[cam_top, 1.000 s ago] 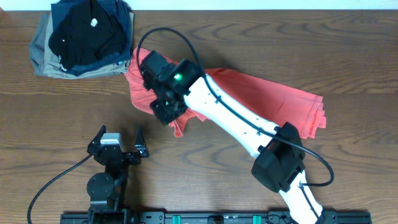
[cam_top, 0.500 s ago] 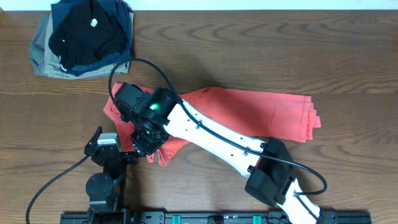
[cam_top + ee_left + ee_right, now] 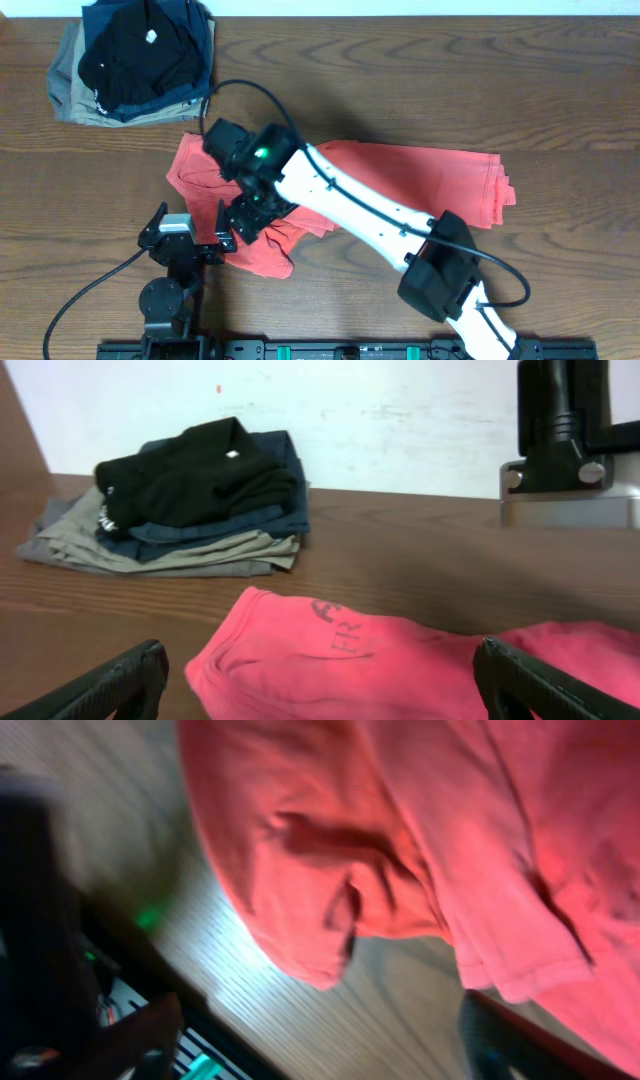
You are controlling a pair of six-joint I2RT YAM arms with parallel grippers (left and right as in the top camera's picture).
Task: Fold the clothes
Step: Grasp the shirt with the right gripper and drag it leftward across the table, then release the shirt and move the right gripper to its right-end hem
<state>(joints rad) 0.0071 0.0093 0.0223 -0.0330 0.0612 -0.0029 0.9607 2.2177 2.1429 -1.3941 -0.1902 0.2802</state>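
Hovering my right tool [image 3: 243, 216], spread apart, over the coral-red T-shirt [image 3: 440, 175] lying beneath it on the worktop [image 3: 560, 90], I judged smoothing its bunched edge came first; my left tool [image 3: 320, 665] sat spread too.

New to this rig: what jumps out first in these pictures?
The coral-red T-shirt lies across the middle of the table, the right gripper above its left end. A stack of dark folded garments sits in the far left corner; the left gripper is open beside the shirt.

Folded dark garments stack [image 3: 135, 60], wooden table [image 3: 450, 80]
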